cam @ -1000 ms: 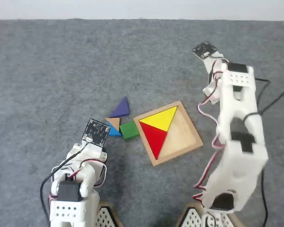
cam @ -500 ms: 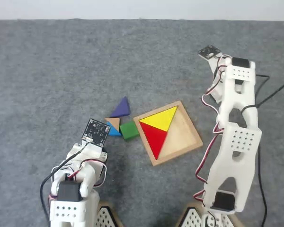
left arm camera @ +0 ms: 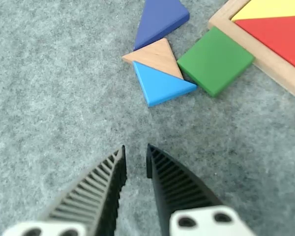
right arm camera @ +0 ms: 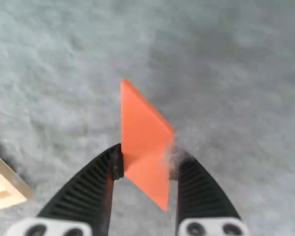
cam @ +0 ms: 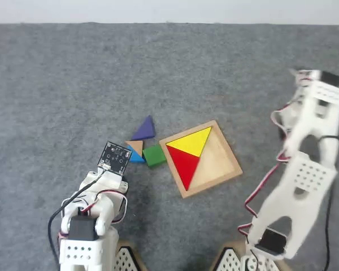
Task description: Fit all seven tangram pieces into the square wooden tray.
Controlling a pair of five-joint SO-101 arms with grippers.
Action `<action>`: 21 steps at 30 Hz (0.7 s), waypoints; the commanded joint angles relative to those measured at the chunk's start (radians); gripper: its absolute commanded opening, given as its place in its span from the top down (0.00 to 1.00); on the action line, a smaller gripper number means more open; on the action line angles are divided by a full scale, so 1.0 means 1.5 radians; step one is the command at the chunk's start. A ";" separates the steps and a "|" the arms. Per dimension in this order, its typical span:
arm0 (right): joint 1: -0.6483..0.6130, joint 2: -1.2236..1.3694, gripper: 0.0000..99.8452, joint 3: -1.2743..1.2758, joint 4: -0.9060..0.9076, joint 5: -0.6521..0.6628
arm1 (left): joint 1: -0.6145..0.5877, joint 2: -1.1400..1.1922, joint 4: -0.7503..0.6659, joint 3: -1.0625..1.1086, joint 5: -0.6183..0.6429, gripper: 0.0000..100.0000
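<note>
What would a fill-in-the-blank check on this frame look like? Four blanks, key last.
1. The right gripper is shut on a piece coloured ____.
2. The wooden tray holds ____ pieces: the yellow triangle and the red triangle.
3. The green square lies ____ the tray, on the carpet.
4. The left gripper holds ____.
Missing words: orange; two; outside; nothing.

- The left gripper point(left arm camera: 136, 153) hangs over grey carpet point(left arm camera: 49, 98), jaws slightly apart and empty.
- A light blue triangle point(left arm camera: 162, 84), tan triangle point(left arm camera: 156, 58), dark blue triangle point(left arm camera: 162, 19) and green square point(left arm camera: 215, 60) cluster together.
- A red triangle point(left arm camera: 280, 34) and yellow triangle point(left arm camera: 270, 7) lie in the wooden tray point(left arm camera: 265, 60).
</note>
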 commanded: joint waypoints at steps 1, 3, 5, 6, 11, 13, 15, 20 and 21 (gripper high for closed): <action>0.058 -0.155 0.94 0.044 0.021 -0.014 | 0.003 -0.015 0.004 -0.007 0.003 0.94; 0.068 -0.220 0.94 0.113 0.012 -0.010 | 0.003 -0.015 0.004 -0.007 0.003 0.94; 0.068 -0.304 0.94 0.210 -0.022 0.004 | 0.003 -0.015 0.004 -0.007 0.003 0.94; 0.066 -0.346 0.94 0.270 -0.051 0.004 | 0.003 -0.015 0.004 -0.007 0.003 0.94; -0.002 -0.517 0.94 0.626 -0.285 -0.007 | 0.003 -0.015 0.004 -0.007 0.003 0.94; -0.034 -0.529 0.94 0.701 -0.345 -0.055 | 0.003 -0.015 0.004 -0.007 0.003 0.94; -0.052 -0.516 0.94 0.724 -0.371 -0.096 | 0.003 -0.015 0.004 -0.007 0.003 0.94; -0.036 -0.475 0.81 0.715 -0.381 -0.174 | 0.003 -0.015 0.004 -0.007 0.003 0.94; -0.027 -0.472 0.79 0.713 -0.381 -0.173 | 0.003 -0.015 0.004 -0.007 0.003 0.94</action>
